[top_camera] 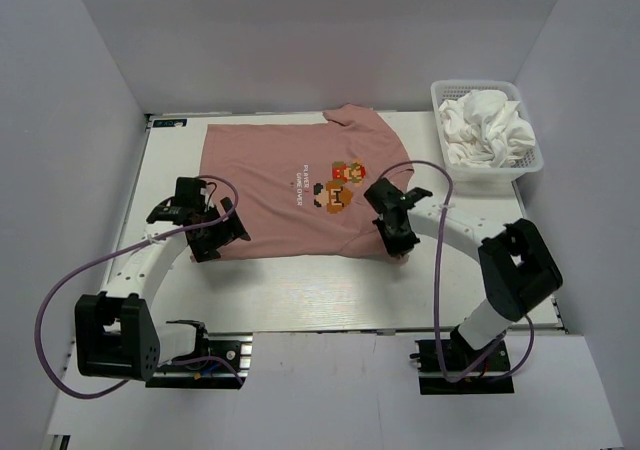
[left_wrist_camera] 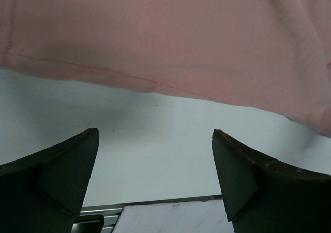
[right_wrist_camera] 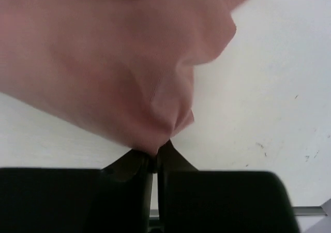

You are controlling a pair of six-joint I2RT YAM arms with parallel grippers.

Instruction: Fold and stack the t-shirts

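A dusty pink t-shirt (top_camera: 290,185) with a small pixel-art chest graphic lies spread flat on the white table, side edge toward the arms. My right gripper (top_camera: 399,250) is shut on the shirt's near sleeve; in the right wrist view the pink cloth (right_wrist_camera: 129,77) bunches into the closed fingertips (right_wrist_camera: 155,158). My left gripper (top_camera: 222,238) stands open at the near left hem corner, with bare table between its fingers (left_wrist_camera: 62,176) and the side edge just ahead of the tips. White t-shirts (top_camera: 485,125) lie crumpled in the basket.
A white plastic mesh basket (top_camera: 530,165) stands at the back right of the table. Grey walls enclose the table on three sides. The table's near edge (top_camera: 330,332) runs just behind both grippers.
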